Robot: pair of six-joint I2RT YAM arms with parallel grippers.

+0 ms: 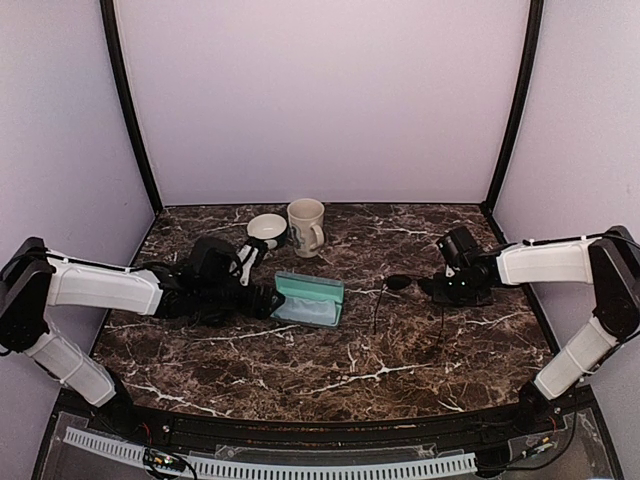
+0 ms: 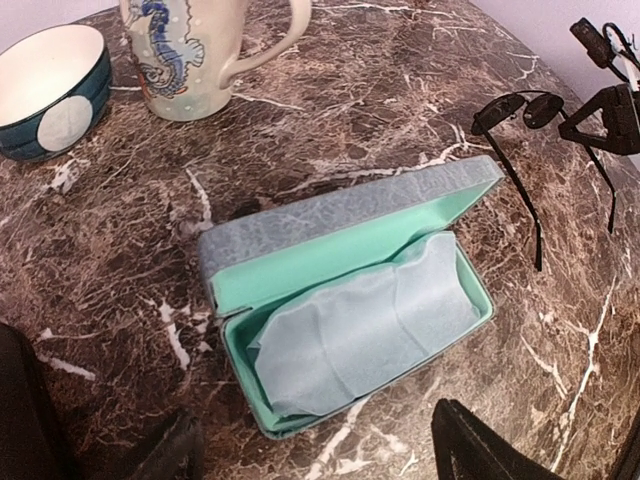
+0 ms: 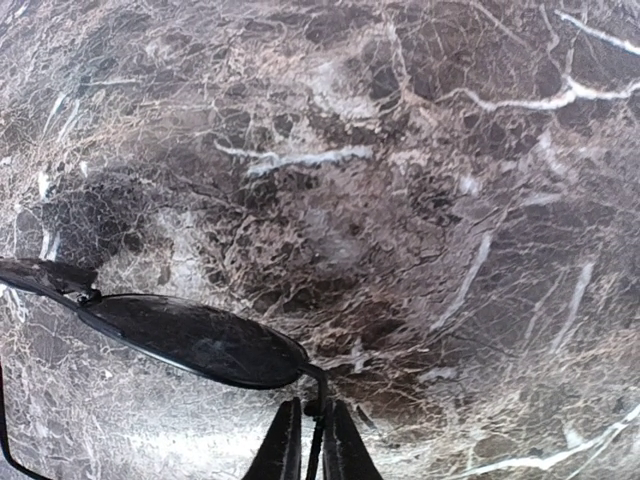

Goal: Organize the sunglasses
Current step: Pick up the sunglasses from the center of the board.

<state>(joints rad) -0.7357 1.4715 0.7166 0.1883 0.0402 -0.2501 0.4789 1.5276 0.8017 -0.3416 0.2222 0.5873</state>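
top view: marble table [image 1: 300,370] with both arms reaching inward. the thin black wire-framed sunglasses [image 1: 393,286] sit right of centre, arms unfolded and pointing toward the near edge, just right of the open grey-blue case [image 1: 310,300] but not touching it. the right gripper [image 1: 432,287] is pinched shut on the wire frame. right wrist view: its fingertips [image 3: 285,445] close on the thin wire beside one dark lens of the sunglasses [image 3: 190,340]; whether the pair rests on the table cannot be told. left wrist view: the left gripper [image 2: 315,418] stands wide open and holds nothing, at the near side of the case [image 2: 300,235], whose mint lining holds a pale cloth [image 2: 370,330]. a mug [image 2: 190,50] and a bowl [image 2: 50,90] stand at the far left.
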